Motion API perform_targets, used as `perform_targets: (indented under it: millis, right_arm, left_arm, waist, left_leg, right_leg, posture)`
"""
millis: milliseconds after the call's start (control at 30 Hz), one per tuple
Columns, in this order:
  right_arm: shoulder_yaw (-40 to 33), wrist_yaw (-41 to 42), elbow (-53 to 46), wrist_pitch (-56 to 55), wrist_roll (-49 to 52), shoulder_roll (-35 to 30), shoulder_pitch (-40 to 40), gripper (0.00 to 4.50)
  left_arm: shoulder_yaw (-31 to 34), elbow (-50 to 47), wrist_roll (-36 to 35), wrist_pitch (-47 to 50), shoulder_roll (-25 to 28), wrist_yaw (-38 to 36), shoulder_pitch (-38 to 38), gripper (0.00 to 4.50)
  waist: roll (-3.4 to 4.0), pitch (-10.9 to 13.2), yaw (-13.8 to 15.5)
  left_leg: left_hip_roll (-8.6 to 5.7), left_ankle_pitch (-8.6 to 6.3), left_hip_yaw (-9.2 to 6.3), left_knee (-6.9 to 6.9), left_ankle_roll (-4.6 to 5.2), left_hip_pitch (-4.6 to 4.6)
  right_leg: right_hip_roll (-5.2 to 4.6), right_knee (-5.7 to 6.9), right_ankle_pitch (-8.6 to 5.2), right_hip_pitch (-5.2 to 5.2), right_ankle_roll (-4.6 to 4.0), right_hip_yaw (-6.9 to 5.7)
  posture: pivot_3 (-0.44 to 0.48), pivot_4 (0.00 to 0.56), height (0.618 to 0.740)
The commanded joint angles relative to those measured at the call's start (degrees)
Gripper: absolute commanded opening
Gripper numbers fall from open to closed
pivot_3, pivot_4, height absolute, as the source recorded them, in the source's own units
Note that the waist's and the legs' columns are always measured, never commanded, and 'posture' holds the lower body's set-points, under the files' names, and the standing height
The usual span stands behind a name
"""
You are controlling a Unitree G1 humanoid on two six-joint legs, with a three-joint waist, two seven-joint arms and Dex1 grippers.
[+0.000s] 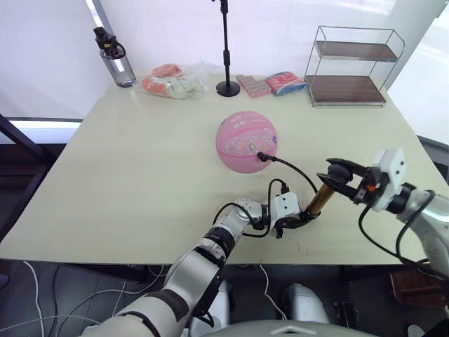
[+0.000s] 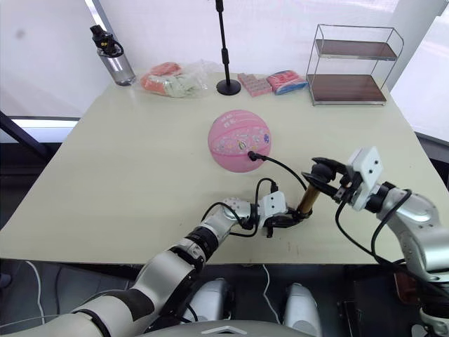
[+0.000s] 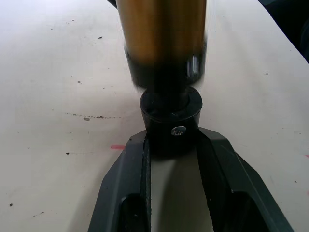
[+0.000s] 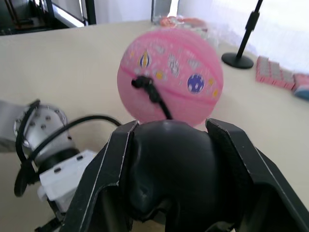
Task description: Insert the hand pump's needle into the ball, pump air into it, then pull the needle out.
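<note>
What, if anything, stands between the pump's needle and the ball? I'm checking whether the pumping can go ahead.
Nothing visible. The needle is already seated in the ball, with the hose running back to the hand pump, which the left gripper and right gripper hold.

The ball (image 1: 246, 141), pink and round, rests mid-tabletop. The hand pump (image 1: 320, 199) stands tilted near it, gold tube between black ends. Its needle (image 1: 260, 156) appears seated in the ball.
</note>
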Motion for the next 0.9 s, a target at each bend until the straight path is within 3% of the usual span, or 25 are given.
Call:
perform_targets:
  millis: [33,300,533,900]
  right_arm:
    - [5.0,1.3,4.8,-1.4,-6.0,0.3,3.6,1.79]
    - [-1.5,1.5,-2.2,1.8,-0.9,-3.0,-0.1,1.79]
    - [-11.7,-0.5,-9.4,13.5,12.2,-8.7,-7.3,1.79]
    - [-23.1,-2.2,-10.1,23.9,23.7,-18.3,-17.4,1.79]
  left_arm:
    - [-3.0,5.6,3.8,4.0,0.9,-0.5,3.0,1.03]
    - [-3.2,5.7,4.2,4.6,1.0,-0.8,2.9,1.03]
    - [-3.2,5.9,4.4,4.6,1.2,-1.0,2.7,1.03]
    - [-3.3,5.9,4.5,4.4,1.4,-1.3,2.9,1.03]
  waist:
    - [0.08,-0.2,0.0]
    - [0.16,-0.3,0.0]
    - [0.65,0.3,0.4]
    - [0.53,0.6,0.4]
  left_leg:
    - [0.0,0.0,0.01,0.0,0.0,0.02]
    - [0.03,0.0,-0.01,0.0,-0.01,0.01]
    - [-0.11,0.0,0.0,0.0,0.0,-0.14]
    - [-0.12,0.0,-0.01,0.03,0.0,-0.15]
  right_leg:
    - [-0.01,0.0,0.0,0.01,0.0,0.02]
    - [-0.01,0.0,0.0,0.0,-0.01,0.0]
    - [-0.07,-0.01,0.14,-0.1,-0.24,-0.01]
    - [-0.09,-0.02,0.11,-0.09,-0.16,-0.01]
  posture:
    - [0.0,0.15,0.731]
    - [0.0,0.15,0.731]
    - [0.0,0.15,0.731]
    - [0.0,0.15,0.731]
